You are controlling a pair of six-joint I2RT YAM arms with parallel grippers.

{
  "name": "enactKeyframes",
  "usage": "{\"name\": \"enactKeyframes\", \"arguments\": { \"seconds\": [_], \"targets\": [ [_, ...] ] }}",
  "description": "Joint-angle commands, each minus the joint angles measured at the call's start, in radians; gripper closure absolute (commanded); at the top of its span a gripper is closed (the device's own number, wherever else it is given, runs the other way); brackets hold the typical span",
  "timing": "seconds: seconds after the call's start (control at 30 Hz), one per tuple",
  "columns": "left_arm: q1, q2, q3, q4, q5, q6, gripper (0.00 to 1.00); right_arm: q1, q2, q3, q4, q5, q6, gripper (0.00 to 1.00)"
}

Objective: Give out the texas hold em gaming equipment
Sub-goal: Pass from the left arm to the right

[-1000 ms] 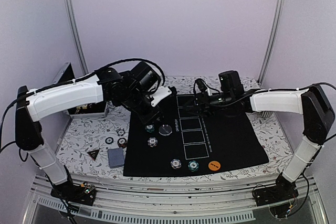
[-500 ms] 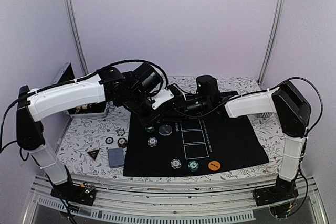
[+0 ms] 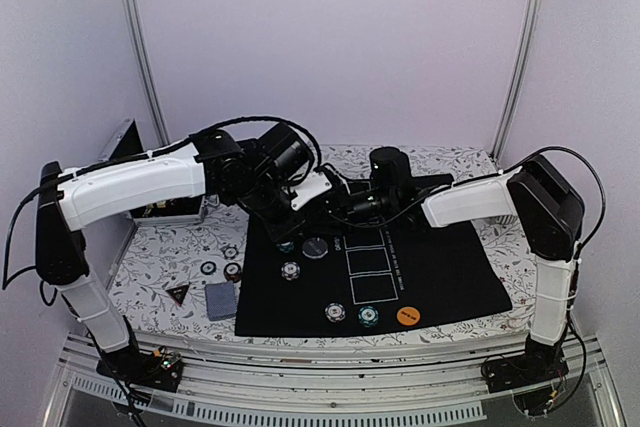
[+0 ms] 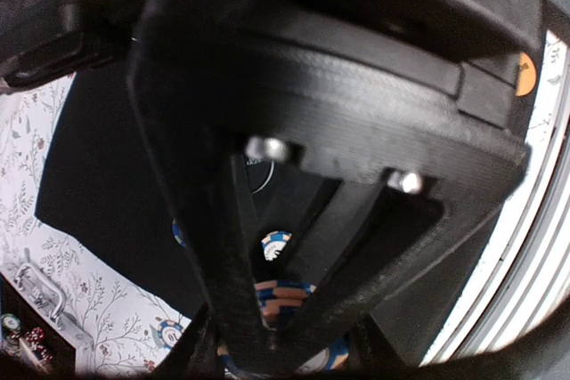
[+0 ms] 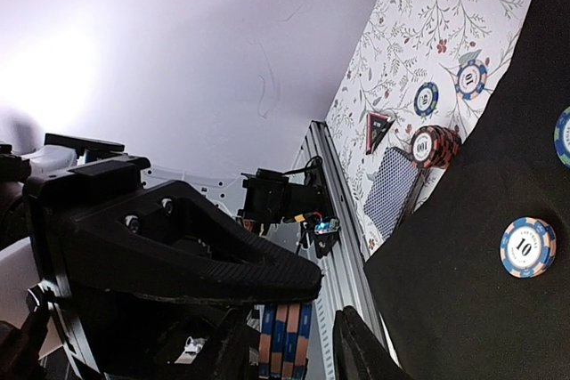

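Note:
My left gripper [image 3: 303,215] hangs over the back left of the black mat [image 3: 440,277]. In its wrist view [image 4: 280,313] the fingers are shut on a small stack of blue-and-orange chips [image 4: 283,295]. My right gripper [image 3: 338,209] meets it from the right. In its wrist view [image 5: 289,353] its open fingers straddle the same stack [image 5: 285,344] with a gap on one side. On the mat lie a black disc [image 3: 315,247], loose chips [image 3: 291,270] and an orange button [image 3: 407,315]. A triangle marker [image 3: 178,293] and the card deck [image 3: 221,299] lie left of the mat.
The silver case [image 3: 128,147] stands open at the back left. Loose chips [image 3: 208,267] and a red chip stack [image 3: 232,271] lie on the flowered cloth beside the mat; the red stack [image 5: 434,144] and deck [image 5: 392,189] show in the right wrist view.
My right arm has swung left across the mat until its gripper meets the left gripper. The left gripper has barely moved and keeps its chips.

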Motion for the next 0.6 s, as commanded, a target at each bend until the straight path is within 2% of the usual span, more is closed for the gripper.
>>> {"name": "enactKeyframes", "arguments": {
  "seconds": [0.0, 0.13, 0.33, 0.37, 0.43, 0.47, 0.5, 0.57],
  "targets": [
    [-0.011, 0.02, 0.025, -0.007, -0.029, 0.011, 1.0, 0.018, 0.025, 0.021, 0.027, -0.032, 0.004, 0.71],
    [-0.01, 0.017, 0.023, -0.004, -0.037, 0.007, 1.0, 0.016, 0.025, 0.015, 0.022, -0.032, 0.003, 0.74],
    [-0.01, 0.013, 0.017, -0.004, -0.045, 0.009, 1.0, 0.01, 0.015, 0.011, 0.004, -0.027, -0.009, 0.95],
    [-0.011, 0.008, 0.012, 0.0, -0.054, 0.004, 0.93, 0.008, 0.01, 0.008, 0.002, -0.027, -0.012, 0.96],
    [-0.009, -0.019, -0.024, 0.046, -0.089, 0.01, 0.55, -0.004, -0.004, -0.003, 0.001, -0.03, -0.017, 0.97],
    [-0.008, -0.044, -0.06, 0.091, -0.11, 0.019, 0.41, -0.011, -0.017, -0.008, 0.0, -0.031, -0.02, 0.97],
    [-0.008, -0.082, -0.104, 0.159, -0.134, 0.034, 0.33, -0.016, -0.029, -0.013, -0.002, -0.033, -0.024, 0.97],
    [-0.009, -0.195, -0.221, 0.379, -0.145, 0.073, 0.29, -0.027, -0.053, -0.015, -0.019, -0.045, -0.042, 0.98]
  ]
}}
